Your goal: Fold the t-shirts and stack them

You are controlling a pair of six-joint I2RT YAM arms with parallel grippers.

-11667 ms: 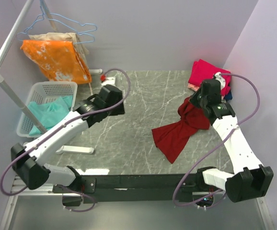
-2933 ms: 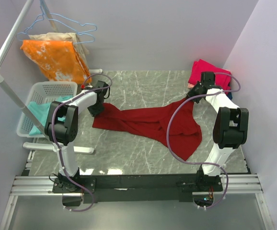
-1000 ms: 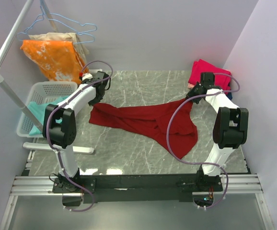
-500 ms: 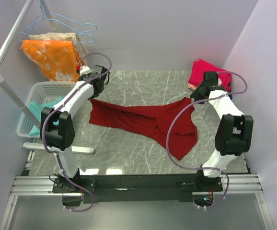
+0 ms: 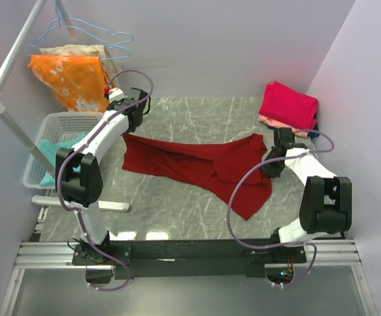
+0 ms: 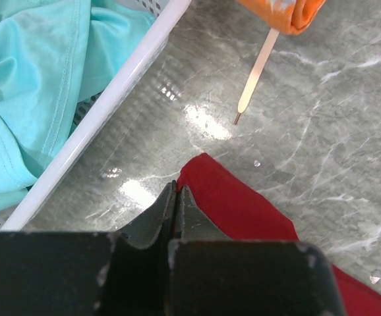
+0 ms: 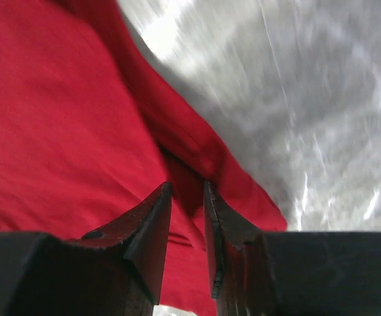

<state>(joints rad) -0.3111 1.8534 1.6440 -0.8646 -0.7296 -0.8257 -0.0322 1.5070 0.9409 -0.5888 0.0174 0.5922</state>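
A dark red t-shirt (image 5: pixel 197 164) lies spread and rumpled across the middle of the marble table (image 5: pixel 197 118). My left gripper (image 5: pixel 129 130) is at its back left corner, jaws shut on the tip of that corner; in the left wrist view the red cloth (image 6: pixel 243 204) runs out from the closed gripper (image 6: pixel 176 187). My right gripper (image 5: pixel 267 170) hovers over the shirt's right edge, open, with red cloth (image 7: pixel 58 131) below the gripper (image 7: pixel 187 187) and nothing pinched. A folded bright pink t-shirt (image 5: pixel 289 105) sits on a peach one (image 5: pixel 269 120) at the back right.
A white basket (image 5: pixel 58 122) holding a teal t-shirt (image 5: pixel 65 155) stands at the left edge; its rim (image 6: pixel 111 99) is close to my left gripper. An orange cloth (image 5: pixel 75 79) hangs from a rack (image 5: pixel 6 118) at the back left, a wooden stick (image 6: pixel 256 66) below it.
My right gripper let go of the shirt's back right corner and moved nearer, along the right edge. The freed corner dropped flat. My left gripper pulled its corner slightly further back.
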